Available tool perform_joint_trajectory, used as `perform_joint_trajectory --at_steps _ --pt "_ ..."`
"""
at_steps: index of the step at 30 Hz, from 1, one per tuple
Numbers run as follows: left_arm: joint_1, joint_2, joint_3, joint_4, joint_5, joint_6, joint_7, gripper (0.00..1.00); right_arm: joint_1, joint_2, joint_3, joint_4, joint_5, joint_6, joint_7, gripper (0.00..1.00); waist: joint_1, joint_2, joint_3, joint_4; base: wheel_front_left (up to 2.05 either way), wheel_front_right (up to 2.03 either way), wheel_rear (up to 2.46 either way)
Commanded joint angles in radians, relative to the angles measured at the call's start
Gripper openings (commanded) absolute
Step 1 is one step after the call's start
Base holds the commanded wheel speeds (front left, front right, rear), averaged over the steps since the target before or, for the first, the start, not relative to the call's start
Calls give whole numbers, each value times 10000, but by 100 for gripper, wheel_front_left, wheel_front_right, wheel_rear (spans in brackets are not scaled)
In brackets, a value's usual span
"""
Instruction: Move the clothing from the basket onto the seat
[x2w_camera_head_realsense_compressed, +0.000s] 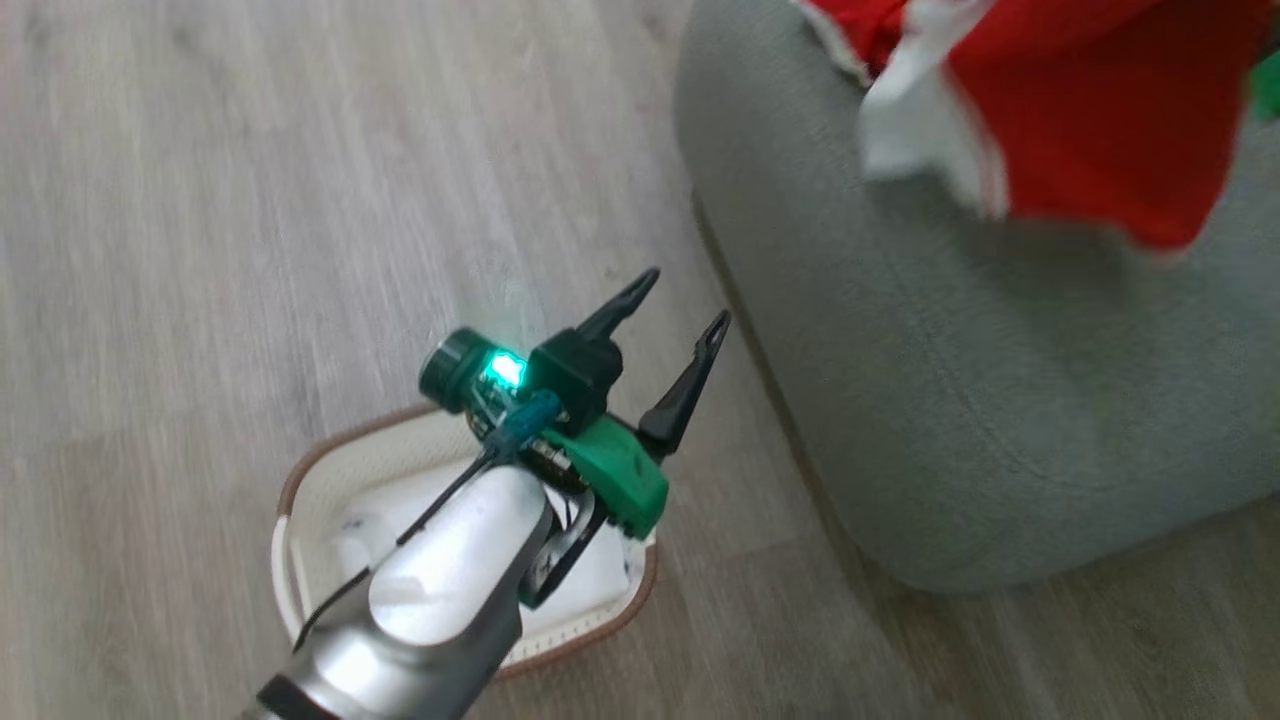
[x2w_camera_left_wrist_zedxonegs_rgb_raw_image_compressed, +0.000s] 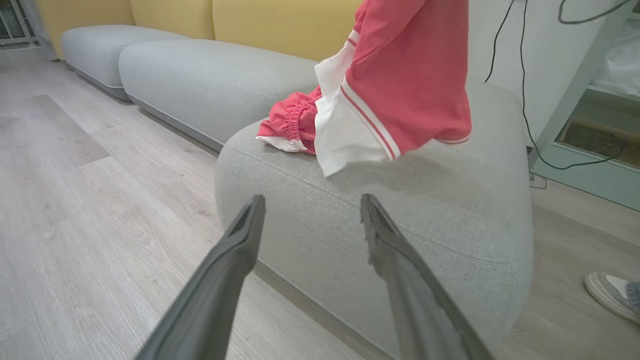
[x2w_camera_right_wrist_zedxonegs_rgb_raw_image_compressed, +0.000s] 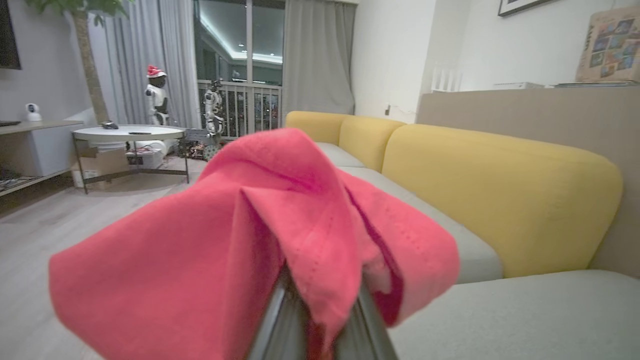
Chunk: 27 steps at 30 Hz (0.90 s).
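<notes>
While stretched forward above the cream laundry basket (x2w_camera_head_realsense_compressed: 330, 450), aims left gripper (x2w_camera_head_realsense_compressed: 685, 298), spread wide and empty, toward the grey-green seat (x2w_camera_head_realsense_compressed: 950, 400). Pinches red mesh shirt (x2w_camera_left_wrist_zedxonegs_rgb_raw_image_compressed: 410, 75) in closed right gripper (x2w_camera_right_wrist_zedxonegs_rgb_raw_image_compressed: 320, 300), dangling above seat beside crumpled red shorts (x2w_camera_left_wrist_zedxonegs_rgb_raw_image_compressed: 290, 120) lying there.

We find no text, label, brand or number that we can read here. The colourful printed board (x2w_camera_right_wrist_zedxonegs_rgb_raw_image_compressed: 609, 45) on the ledge behind the yellow sofa (x2w_camera_right_wrist_zedxonegs_rgb_raw_image_compressed: 500, 190) carries small pictures, but any lettering on it is too small for us to make out.
</notes>
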<state>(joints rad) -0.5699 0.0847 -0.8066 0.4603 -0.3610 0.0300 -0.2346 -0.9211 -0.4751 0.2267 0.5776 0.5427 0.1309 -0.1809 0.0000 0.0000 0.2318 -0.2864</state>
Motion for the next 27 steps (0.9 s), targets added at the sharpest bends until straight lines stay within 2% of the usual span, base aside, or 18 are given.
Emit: perform_joint_trajectory --at_steps 1,6,7,8,11,14,15,17,21,22,23,26,27 --pt "-565 125 217 -423 94 13 29 100 -559 -297 -174 -101 26 -2 62 0 0 0 697 620 0 0 0" --pt "-924 286 113 -988 338 80 226 100 -2122 -912 -925 1168 -235 -2 82 0 0 0 1725 1358 0 0 0" --pt "-1069 340 77 -1222 427 105 312 100 -2660 -1163 -1132 1674 -585 -2 -29 0 0 0 2119 1665 0 0 0" --pt "-1069 340 77 -1222 427 105 312 100 -2660 -1163 -1132 1674 -585 -2 -29 0 0 0 2119 1665 0 0 0" --pt "-1322 412 47 -1642 566 184 432 100 -3605 -1415 -1883 2911 -1410 -2 -392 0 0 0 2811 2228 0 0 0" --pt "-1441 427 1 -1857 638 235 513 100 -4106 -1364 -2548 4007 -2041 -2 -578 0 0 0 3206 2574 0 0 0" --pt "-1441 427 1 -1857 638 235 513 100 -4106 -1364 -2548 4007 -2041 -2 -578 0 0 0 3206 2574 0 0 0" --pt "-1492 456 -38 -1993 682 288 570 100 -4258 -1076 -3154 4895 -2771 -2 -716 0 0 0 3497 2806 0 0 0" --pt "-1511 518 -45 -2076 703 348 624 100 -4248 -846 -3656 5478 -3647 -2 -778 0 0 0 3754 2969 0 0 0" --pt "-1525 534 -44 -2100 708 362 625 100 -4223 -795 -3810 5616 -3934 -2 -788 4 0 0 3826 3014 0 0 0" --pt "-1538 542 -46 -2118 708 370 618 100 -4183 -732 -4005 5743 -4167 -2 -795 16 0 0 3880 3059 0 0 0" --pt "-1528 553 -46 -2123 685 408 582 100 -3975 -512 -4687 5873 -4722 -2 -803 31 0 0 3936 3118 0 0 0" --pt "-1518 559 -44 -2113 671 417 570 100 -3887 -433 -4897 5909 -4896 -2 -804 44 0 0 3935 3119 0 0 0"
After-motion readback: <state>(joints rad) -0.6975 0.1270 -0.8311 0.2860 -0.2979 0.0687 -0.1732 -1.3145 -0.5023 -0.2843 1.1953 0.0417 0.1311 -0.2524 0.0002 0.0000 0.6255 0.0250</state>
